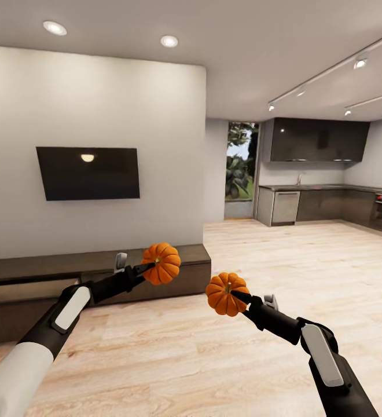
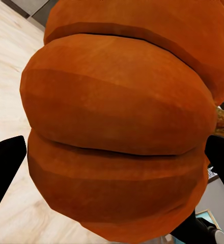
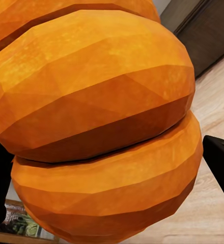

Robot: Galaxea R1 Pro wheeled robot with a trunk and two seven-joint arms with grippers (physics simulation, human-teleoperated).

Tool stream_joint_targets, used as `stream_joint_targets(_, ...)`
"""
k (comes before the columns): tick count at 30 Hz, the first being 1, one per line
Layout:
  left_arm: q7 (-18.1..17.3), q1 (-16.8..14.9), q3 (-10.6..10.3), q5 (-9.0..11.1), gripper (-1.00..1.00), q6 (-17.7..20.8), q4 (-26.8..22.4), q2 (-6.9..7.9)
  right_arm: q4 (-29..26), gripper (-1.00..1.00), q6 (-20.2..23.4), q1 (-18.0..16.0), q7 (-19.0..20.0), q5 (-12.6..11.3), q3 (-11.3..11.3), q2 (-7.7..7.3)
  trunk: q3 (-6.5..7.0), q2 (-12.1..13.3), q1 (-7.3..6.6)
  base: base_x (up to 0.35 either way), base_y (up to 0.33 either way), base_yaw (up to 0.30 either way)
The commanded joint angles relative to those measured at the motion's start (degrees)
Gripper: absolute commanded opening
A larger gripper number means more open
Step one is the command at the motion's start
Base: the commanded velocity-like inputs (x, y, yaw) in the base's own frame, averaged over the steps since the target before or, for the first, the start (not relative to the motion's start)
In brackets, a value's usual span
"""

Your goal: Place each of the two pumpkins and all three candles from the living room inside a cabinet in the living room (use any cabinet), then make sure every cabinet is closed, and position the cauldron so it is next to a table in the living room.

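The pumpkins are both being carried in the air, one per arm; the left gripper [image 1: 146, 269] is pinching the left pumpkin [image 1: 161, 263] in front of the cabinet [image 1: 98, 278], whose near front is standing open, while the right gripper [image 1: 242, 297] is pinching the right pumpkin [image 1: 227, 294] over the wooden floor [image 1: 214, 359]. Each is looking light, rigid and smooth-skinned, so likely a little slippery; the ribs are offering grooves, and a grip across the flattened body, as the fingers [image 2: 5, 162] are doing now, is seeming soundest. Each pumpkin is lying tipped over, its short stem-to-base axis running roughly level; the right one's stem is pointing back toward the head camera.
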Motion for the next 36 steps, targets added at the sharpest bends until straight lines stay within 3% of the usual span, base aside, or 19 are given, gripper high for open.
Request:
stream_joint_targets(1,0.0,-0.1,-0.1,0.5,-1.0,0.3,0.0,0.05,0.0,-1.0,0.3,-0.1,0.5,0.3,-0.1,0.02,-0.12,0.0,0.0,0.0,0.0,0.0)
stream_joint_targets(36,0.0,-0.1,-0.1,0.6,-1.0,0.4,0.0,0.07,0.0,-1.0,0.3,-0.1,0.5,0.3,-0.1,0.02,-1.86,0.0,0.0,0.0,0.0,0.0)
